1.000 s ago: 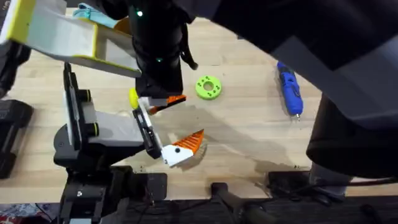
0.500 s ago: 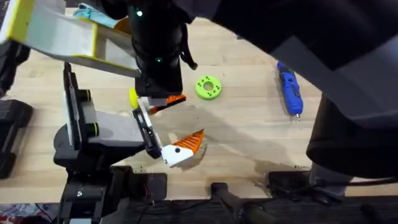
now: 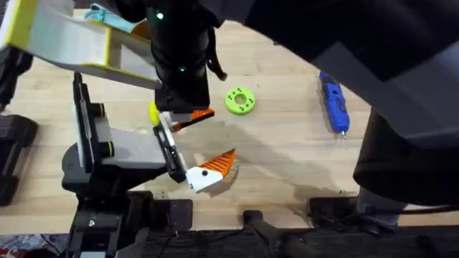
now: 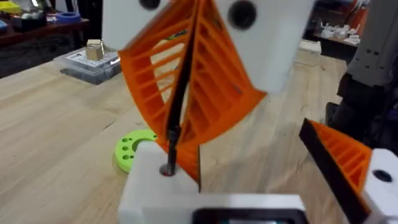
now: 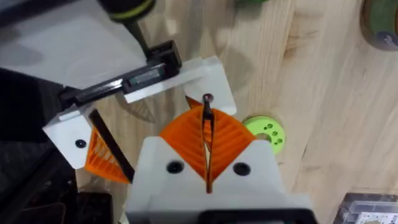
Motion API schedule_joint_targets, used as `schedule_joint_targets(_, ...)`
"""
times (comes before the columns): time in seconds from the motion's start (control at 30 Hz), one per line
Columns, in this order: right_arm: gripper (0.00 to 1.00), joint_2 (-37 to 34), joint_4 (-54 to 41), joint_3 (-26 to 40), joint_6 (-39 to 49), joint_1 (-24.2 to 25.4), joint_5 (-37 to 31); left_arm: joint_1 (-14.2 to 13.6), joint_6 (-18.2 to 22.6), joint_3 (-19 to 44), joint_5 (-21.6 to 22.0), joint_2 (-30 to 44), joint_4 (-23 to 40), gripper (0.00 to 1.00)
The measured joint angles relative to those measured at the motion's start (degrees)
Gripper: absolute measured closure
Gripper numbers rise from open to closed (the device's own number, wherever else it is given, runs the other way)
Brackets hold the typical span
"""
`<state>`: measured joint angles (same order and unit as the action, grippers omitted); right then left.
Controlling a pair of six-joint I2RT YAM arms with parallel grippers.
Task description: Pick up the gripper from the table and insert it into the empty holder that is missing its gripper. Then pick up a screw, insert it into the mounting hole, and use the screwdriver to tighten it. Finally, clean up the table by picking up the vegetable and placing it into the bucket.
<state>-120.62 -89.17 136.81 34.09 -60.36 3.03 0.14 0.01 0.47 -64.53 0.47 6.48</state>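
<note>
The gripper (image 3: pixel 193 117), an orange wedge with a white base (image 5: pixel 193 74), sits in the grey-and-black holder (image 3: pixel 115 150) beside its yellow-green knob (image 3: pixel 153 111). My right gripper (image 5: pixel 206 109) is shut on a thin black screw (image 5: pixel 207 98). From the holder's side, the left wrist view shows that same right gripper (image 4: pixel 173 127) coming down, with the screw's (image 4: pixel 168 163) lower end at a hole in the white base (image 4: pixel 161 186). The right arm's black wrist (image 3: pixel 179 64) covers this spot from above. The blue screwdriver (image 3: pixel 333 104) lies at the right. The vegetable is hidden.
The holder's other orange finger (image 3: pixel 215 166) juts toward the table's front. A green disc (image 3: pixel 240 100) lies just right of the work spot. A teal pouch (image 3: pixel 107 16) sits at the back left and a tape roll (image 5: pixel 382 22) lies further off.
</note>
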Motion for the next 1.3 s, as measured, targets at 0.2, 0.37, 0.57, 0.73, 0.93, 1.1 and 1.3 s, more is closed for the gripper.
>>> schedule_joint_targets(0.2, 0.989, 0.00, -0.02, 0.00, 0.02, 0.00, 0.00, 0.00, 0.00, 0.00, 0.00, 0.00, 0.00, 0.014)
schedule_joint_targets(0.37, 0.989, 0.00, -0.02, 0.00, 0.00, 0.00, 0.00, 0.00, 0.00, 0.00, 0.00, 0.00, 0.00, 0.014)
schedule_joint_targets(0.57, 0.989, 0.00, -0.02, 0.00, 0.02, 0.00, 0.00, 0.00, 0.00, 0.00, 0.00, 0.00, 0.00, 0.013)
schedule_joint_targets(0.73, 0.989, 0.00, -0.02, 0.00, 0.02, 0.00, 0.00, 0.00, 0.00, 0.00, 0.00, 0.00, 0.00, 0.013)
schedule_joint_targets(0.93, 0.989, 0.00, -0.04, -0.06, 0.02, -0.02, 0.00, 0.00, 0.00, 0.00, 0.00, 0.00, 0.00, 0.014)
schedule_joint_targets(1.1, 0.989, 0.00, 0.02, -0.89, 0.02, -0.06, 0.00, 0.00, 0.00, 0.00, -0.02, 0.00, 0.02, 0.014)
schedule_joint_targets(1.3, 0.989, 0.00, 0.44, -1.51, 0.02, -0.33, -0.02, 0.00, 0.00, 0.00, -0.02, 0.00, 0.02, 0.014)
